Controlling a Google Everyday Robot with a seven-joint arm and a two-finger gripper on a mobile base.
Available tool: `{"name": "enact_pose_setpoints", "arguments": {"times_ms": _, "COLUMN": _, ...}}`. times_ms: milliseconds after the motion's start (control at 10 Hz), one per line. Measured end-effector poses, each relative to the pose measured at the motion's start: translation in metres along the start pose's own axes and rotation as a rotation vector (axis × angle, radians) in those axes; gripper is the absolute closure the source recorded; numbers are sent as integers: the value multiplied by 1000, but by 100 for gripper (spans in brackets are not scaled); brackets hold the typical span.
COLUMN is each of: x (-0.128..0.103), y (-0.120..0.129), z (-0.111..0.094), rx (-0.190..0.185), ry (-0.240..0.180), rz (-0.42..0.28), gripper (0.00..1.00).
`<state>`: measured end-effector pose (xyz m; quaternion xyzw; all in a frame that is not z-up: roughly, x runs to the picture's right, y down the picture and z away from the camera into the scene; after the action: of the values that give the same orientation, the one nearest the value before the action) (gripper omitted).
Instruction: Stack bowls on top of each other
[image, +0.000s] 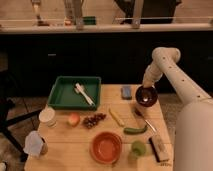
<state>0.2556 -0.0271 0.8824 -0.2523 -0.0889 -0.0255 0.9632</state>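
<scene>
Maroon bowl (146, 96), round and glossy inside, is pinched by the narrow tool (145, 88).

the green tray (57, 92) holds a white utensil (85, 94). right of the tray, the off-white gripper (145, 86) is pinched on the rim of the dark maroon bowl (146, 96), which is glossy inside. a blue block (126, 91) lies just right of the tray. in front of the tray sit the orange-red bowl (106, 147) and a pale green cup (138, 148). the table (75, 137) is light wood.
</scene>
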Motion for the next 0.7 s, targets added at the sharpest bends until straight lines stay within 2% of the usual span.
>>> {"name": "enact_pose_setpoints", "arguments": {"times_ms": 300, "x": -35, "y": -3, "z": -22, "rx": -36, "ry": 13, "rz": -65, "gripper": 100}}
{"name": "enact_pose_setpoints", "arguments": {"times_ms": 700, "x": -58, "y": 12, "z": -34, "rx": -84, "ry": 10, "rz": -99, "gripper": 100}}
